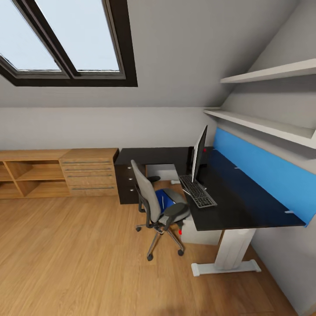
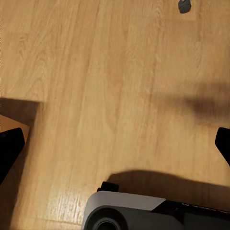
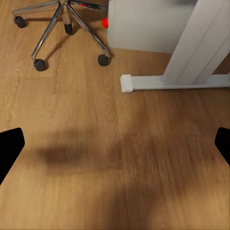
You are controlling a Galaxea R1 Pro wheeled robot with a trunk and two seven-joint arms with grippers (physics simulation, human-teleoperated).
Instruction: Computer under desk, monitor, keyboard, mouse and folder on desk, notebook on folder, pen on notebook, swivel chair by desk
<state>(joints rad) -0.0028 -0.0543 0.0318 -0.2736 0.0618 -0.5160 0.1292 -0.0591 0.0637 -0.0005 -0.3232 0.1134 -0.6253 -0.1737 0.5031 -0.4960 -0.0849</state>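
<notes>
Robot stands back on the wood floor, facing the workspace from a distance; nothing grasped. Left claw: black fingertips sit at opposite edges of the left wrist view, spread wide, only floor between them. Right claw: same, fingertips far apart, nothing in between.

Done, as far as can be judged:
- monitor stands upright on the black counter, seen edge-on, toward the far part of the right wing.
- keyboard lies flat on the counter just near of the monitor's foot, next to it.
- computer, pale box with a red light, sits on the floor under the counter, beside the white leg; the right wrist view also shows its lower part behind the chair's castors.

Left:
- folder, bright blue, lies on the seat of the swivel chair, not yet on the counter. A thin pale stick-like item rests on it; could be the pen, too small to tell.
- mouse: cannot pick it out on the counter or elsewhere.
- notebook: cannot pick it out either.
- swivel chair is already close against the counter's near-left edge, angled slightly; likely counts as next to it, may need resetting after the folder comes off.

Judgement: early stage, the manipulation steps not begun; robot must drive closer first.
</notes>
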